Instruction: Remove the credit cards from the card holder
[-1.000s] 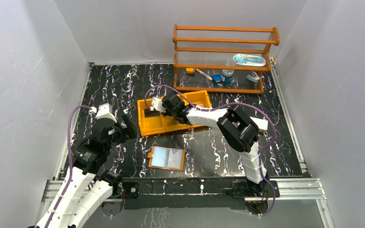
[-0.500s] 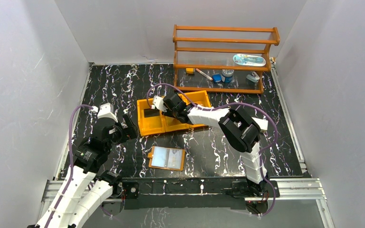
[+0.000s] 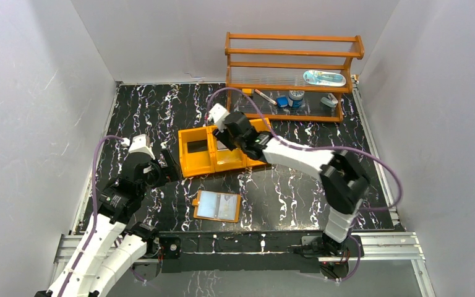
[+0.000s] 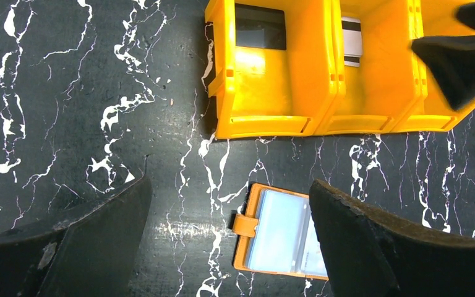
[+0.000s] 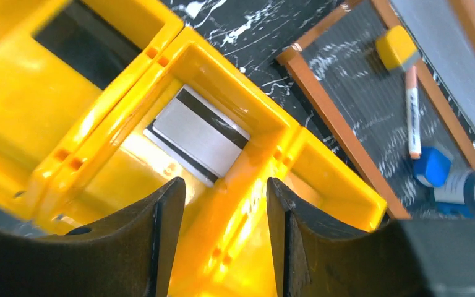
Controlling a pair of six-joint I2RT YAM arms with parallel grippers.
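**Cards in tray, holder lies open**

The right gripper [image 5: 224, 185] hovers empty with its fingers apart. Just ahead of them a striped card [image 5: 198, 133] lies flat in the middle compartment of the orange tray [image 5: 25, 117]. The left gripper [image 4: 229, 192] gapes wide, and the open card holder [image 4: 278, 238] lies on the table, off to its right. A dark card [image 4: 260, 28] lies farther ahead.

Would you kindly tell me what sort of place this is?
Probably a robot test cell: white panel walls enclose a black marbled tabletop; left arm and right arm mount on a metal rail.

Black table [image 3: 148, 111], white marble veins. Yellow-orange tray [image 4: 266, 117]. Tan-orange card holder [image 4: 281, 238], pale blue inside. Grey-white card [image 5: 198, 133], dark stripes; second card [image 4: 260, 28] dark.
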